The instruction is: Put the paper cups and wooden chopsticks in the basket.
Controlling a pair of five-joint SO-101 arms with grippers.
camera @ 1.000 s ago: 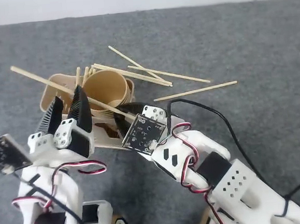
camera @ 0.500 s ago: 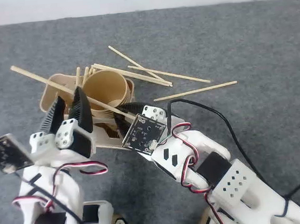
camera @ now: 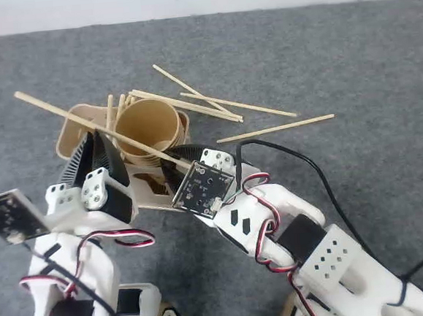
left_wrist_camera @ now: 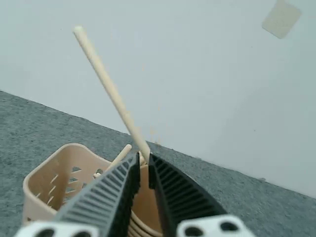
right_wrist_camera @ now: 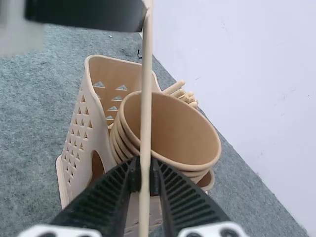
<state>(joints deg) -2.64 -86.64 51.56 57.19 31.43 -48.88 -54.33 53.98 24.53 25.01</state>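
Wooden chopstick (right_wrist_camera: 146,98) in right pincer (right_wrist_camera: 144,174) (apparently).

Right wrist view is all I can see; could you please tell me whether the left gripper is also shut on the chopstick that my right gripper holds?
Observer: Yes. In the left wrist view the left gripper is shut on that same chopstick.
Operator: Thank you. Are any chopsticks outside the basket?
Observer: Yes. The high view shows several loose chopsticks lying on the table beside the basket.
Operator: And where does the free end of our chopstick go?
Observer: In the high view it sticks out past the basket's rim, above the table.
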